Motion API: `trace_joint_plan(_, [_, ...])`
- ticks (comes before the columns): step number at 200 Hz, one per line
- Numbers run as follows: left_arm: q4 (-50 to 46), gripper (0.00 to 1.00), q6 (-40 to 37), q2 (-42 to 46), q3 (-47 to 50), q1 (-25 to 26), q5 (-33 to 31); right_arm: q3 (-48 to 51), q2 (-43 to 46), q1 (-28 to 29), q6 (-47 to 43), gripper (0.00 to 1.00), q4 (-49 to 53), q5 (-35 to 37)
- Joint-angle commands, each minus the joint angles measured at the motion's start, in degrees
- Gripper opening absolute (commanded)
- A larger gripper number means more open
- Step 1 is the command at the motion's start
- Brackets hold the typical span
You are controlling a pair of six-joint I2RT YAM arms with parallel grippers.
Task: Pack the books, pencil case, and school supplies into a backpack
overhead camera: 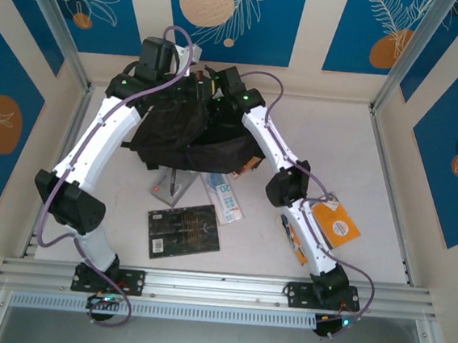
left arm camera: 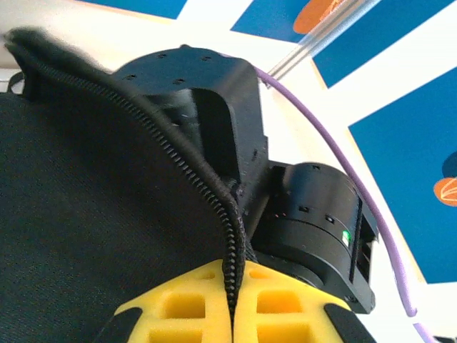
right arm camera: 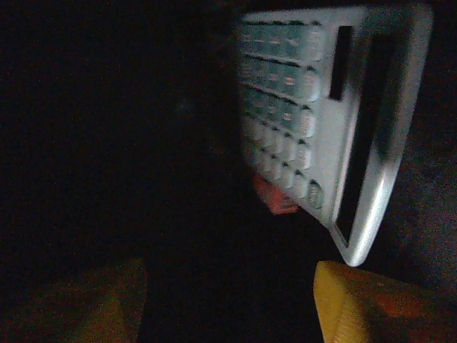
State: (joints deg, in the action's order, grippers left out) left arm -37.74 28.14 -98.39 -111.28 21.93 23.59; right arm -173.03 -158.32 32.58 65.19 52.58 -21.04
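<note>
Since the limp backpack at twelve o'clock is clamped at its zip by the left gripper, the light, stiff calculator inside, faced by the parted right gripper, would best be taken across its long edges.

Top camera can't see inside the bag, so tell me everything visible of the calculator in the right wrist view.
The calculator is a flat, pale teal-grey slab, plastic by its look, with rows of rounded keys and a dark display strip along one long side. It is tilted, slightly blurred, in dark surroundings that look like the inside of the backpack. A small reddish item shows at its lower edge. The open right gripper is clear of it.
</note>
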Motion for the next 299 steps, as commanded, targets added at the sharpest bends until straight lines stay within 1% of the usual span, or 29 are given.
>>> trace_joint_plan(1, [3.68, 0.00, -0.29, 5.32, 1.19, -1.14, -3.51, -5.04, -1.47, 0.53, -0.83, 0.69, -3.01, -8.94])
trace_joint_plan(27, [2.84, 0.00, -2.03, 7.49, 2.93, -1.93, -8.17, -7.71, -4.12, 0.64, -2.09, 0.70, -6.45, -12.71])
trace_joint_plan(41, [2.71, 0.00, -1.40, 8.07, 4.43, -2.64, -9.99, -7.69, -3.70, 0.81, -5.32, 0.71, -5.68, -13.02])
trace_joint_plan(48, [2.76, 0.00, -0.81, 8.21, 5.24, -3.14, -10.95, -7.67, -2.97, 1.01, -7.45, 0.71, -3.04, -10.67])
trace_joint_plan(66, [2.97, 0.00, 1.19, 8.22, 7.20, -4.48, -12.18, -7.67, -0.24, 1.44, -15.16, 0.75, 6.20, -1.47])
trace_joint_plan(81, [3.28, 0.00, 2.78, 8.30, 8.61, -5.64, -12.57, -7.67, 1.49, 1.35, -19.02, 0.76, 13.49, 5.92])
trace_joint_plan(103, [3.28, 0.00, 3.21, 8.97, 9.96, -6.33, -14.53, -7.67, 3.10, 1.43, -22.21, 0.78, 21.05, 12.78])
trace_joint_plan(127, [3.96, 0.00, 3.30, 10.10, 11.64, -6.87, -16.56, -7.67, 4.87, 1.98, -24.76, 0.81, 26.14, 19.09])
trace_joint_plan(131, [4.01, 0.00, 3.43, 10.14, 11.74, -7.11, -16.54, -7.67, 5.22, 2.11, -25.09, 0.83, 26.73, 19.99])
trace_joint_plan(134, [3.99, 0.00, 3.54, 10.15, 11.79, -7.23, -16.48, -7.67, 5.40, 2.18, -25.29, 0.87, 27.18, 20.85])
trace_joint_plan(143, [3.90, 0.00, 3.67, 10.02, 11.79, -7.45, -16.26, -7.67, 6.25, 2.38, -25.92, 0.91, 28.58, 23.35])
trace_joint_plan(145, [3.90, 0.00, 3.67, 10.05, 11.79, -7.50, -16.18, -7.67, 6.44, 2.44, -26.06, 0.98, 28.82, 23.86])
trace_joint_plan(148, [3.90, 0.00, 3.75, 10.06, 11.79, -7.59, -16.09, -7.67, 6.77, 2.55, -26.23, 1.00, 29.23, 24.80])
trace_joint_plan(166, [4.07, 0.00, 3.74, 10.06, 12.05, -7.69, -15.70, -7.67, 8.60, 2.97, -28.30, 0.99, 31.19, 29.28])
trace_joint_plan(192, [4.34, 0.00, 3.72, 9.97, 12.52, -7.70, -15.29, -7.67, 10.93, 3.02, -30.34, 0.99, 33.78, 32.52])
trace_joint_plan(209, [4.43, 0.00, 3.68, 9.97, 12.83, -7.72, -15.18, -7.67, 12.42, 3.10, -31.80, 0.99, 36.23, 35.92])
trace_joint_plan(225, [4.43, 0.00, 3.59, 9.95, 12.80, -7.70, -15.33, -7.67, 13.86, 3.28, -32.77, 0.99, 38.86, 41.18])
trace_joint_plan(247, [4.43, 0.00, 3.58, 9.71, 12.83, -7.70, -15.12, -7.67, 15.85, 4.07, -33.59, 0.99, 43.80, 51.44])
trace_joint_plan(259, [4.50, 0.00, 3.61, 9.47, 12.89, -7.70, -14.37, -7.61, 16.78, 3.93, -32.83, 0.99, 47.09, 55.03])
trace_joint_plan(269, [4.92, 0.00, 3.50, 9.29, 13.02, -7.74, -13.45, -6.50, 18.04, 3.51, -31.57, 0.99, 49.04, 57.15])
trace_joint_plan(282, [4.95, 0.00, 3.71, 9.09, 13.11, -7.76, -12.97, -2.46, 20.79, 3.54, -31.77, 0.99, 49.17, 60.27])
trace_joint_plan(299, [5.11, 0.00, 3.69, 8.92, 12.89, -7.70, -12.44, 0.35, 23.39, 3.47, -32.04, 0.99, 49.17, 62.67])
